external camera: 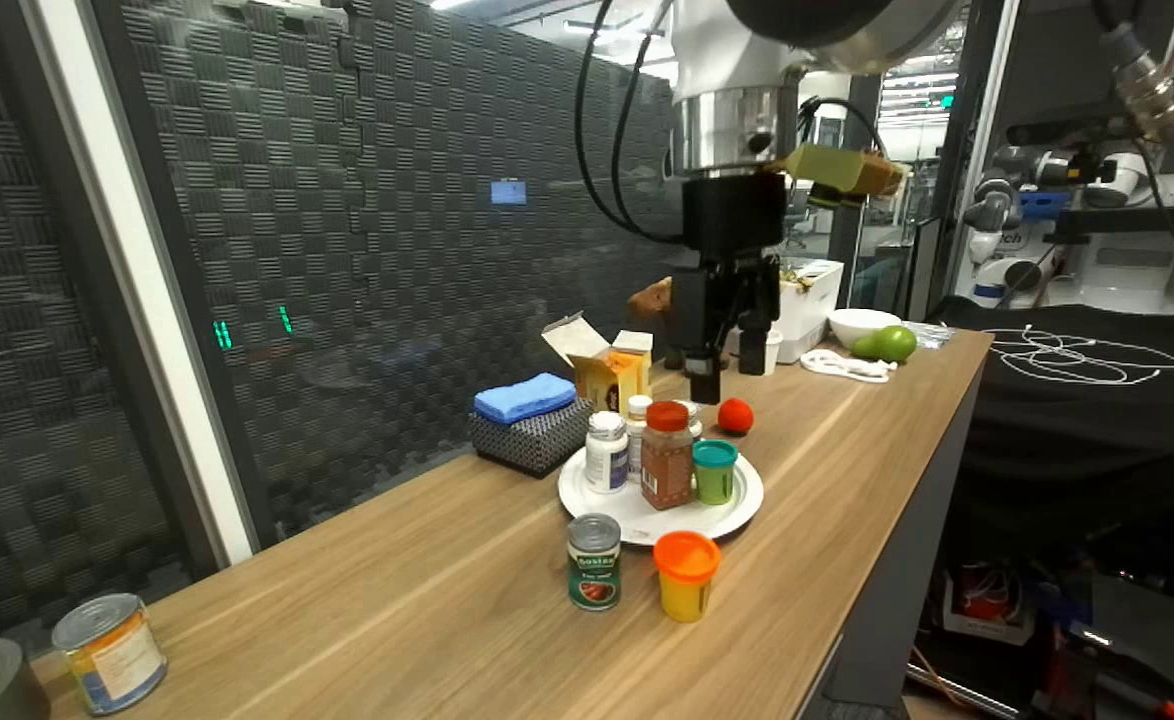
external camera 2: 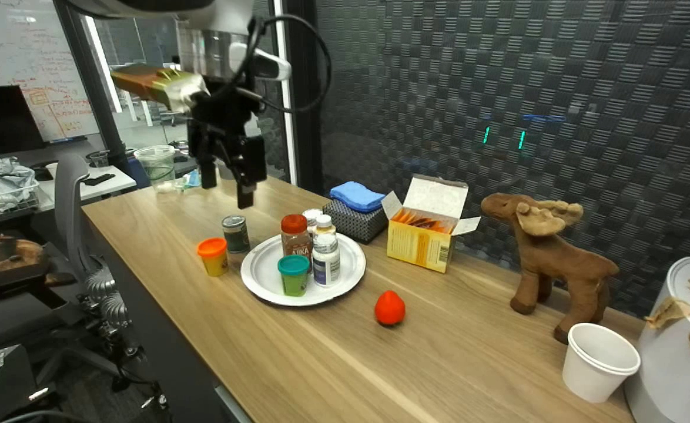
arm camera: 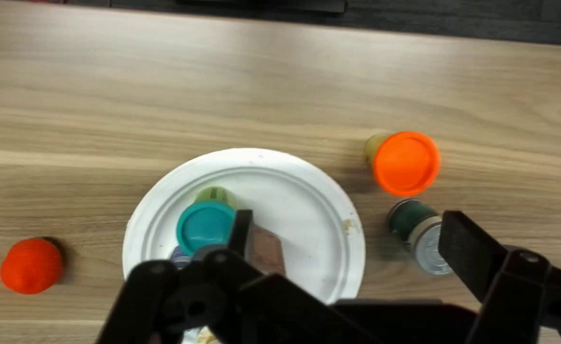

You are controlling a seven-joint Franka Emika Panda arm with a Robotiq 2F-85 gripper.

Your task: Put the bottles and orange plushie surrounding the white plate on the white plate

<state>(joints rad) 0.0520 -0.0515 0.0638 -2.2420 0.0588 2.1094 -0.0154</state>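
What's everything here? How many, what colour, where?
Plate: one, white, on table
Bottles: three, white-capped, on plate
Jar: one, brown, on plate
Tubs: two; green, on plate; yellow, beside plate
Plushie: one, orange-red, beside plate
Tape: one, grey, table's end
Cans: two; green, beside plate; multicoloured, near tape
Box: one, grey, near plate
Cloth: one, blue, on box
Carton: one, yellow, beside box
Cups: two, white, on table
Toy moose: one, brown, near cups
Container: one, white, beside cups
Bowl: one, white, on table
Fruit: apparently two, green, near bowl
Remaining clutter: uncounted, mixed, mostly background
Arm: one, white, above table
Gripper: one, black, open, above table
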